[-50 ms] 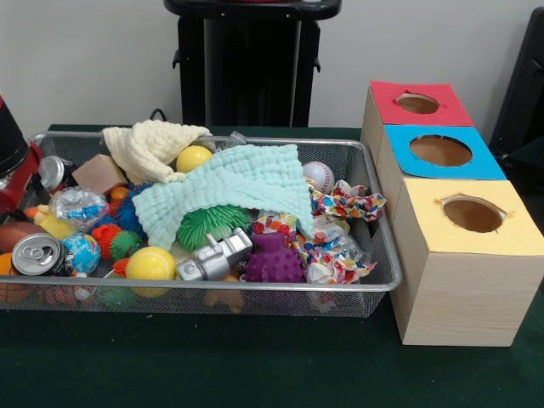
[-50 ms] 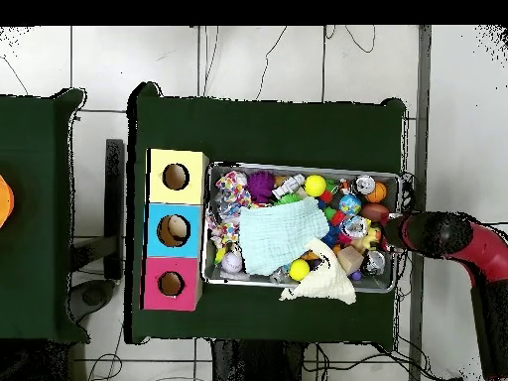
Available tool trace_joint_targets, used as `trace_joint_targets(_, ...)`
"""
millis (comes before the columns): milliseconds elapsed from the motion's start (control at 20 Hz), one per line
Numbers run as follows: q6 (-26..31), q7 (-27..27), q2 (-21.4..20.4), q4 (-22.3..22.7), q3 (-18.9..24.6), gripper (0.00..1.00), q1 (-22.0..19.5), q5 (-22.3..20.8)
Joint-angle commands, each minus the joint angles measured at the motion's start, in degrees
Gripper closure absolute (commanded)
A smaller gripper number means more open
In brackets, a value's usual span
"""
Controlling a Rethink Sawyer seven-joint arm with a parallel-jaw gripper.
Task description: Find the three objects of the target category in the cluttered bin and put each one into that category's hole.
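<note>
Jaws hidden at the bin end

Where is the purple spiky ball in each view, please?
Front view: the purple spiky ball lies near the bin's front edge, right of the silver toy.
Overhead view: the ball sits near the bin's top edge, towards the boxes.
Shared landmark: the mint green cloth beside it.
</note>
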Motion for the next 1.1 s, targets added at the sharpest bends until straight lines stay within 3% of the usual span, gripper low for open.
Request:
trace_joint_targets(50, -6.66, -16.28, 6.59, -4.3, -0.38, 0.0, -0.44, -5.45)
trace_joint_targets(650, -7.17, -14.07, 5.9, -2.92, -0.78, 0.0, -0.5, -5.61)
trace_joint_targets(1100, -7.5, -14.8, 7.66, -4.95, -0.99, 0.0, -0.52, -6.04)
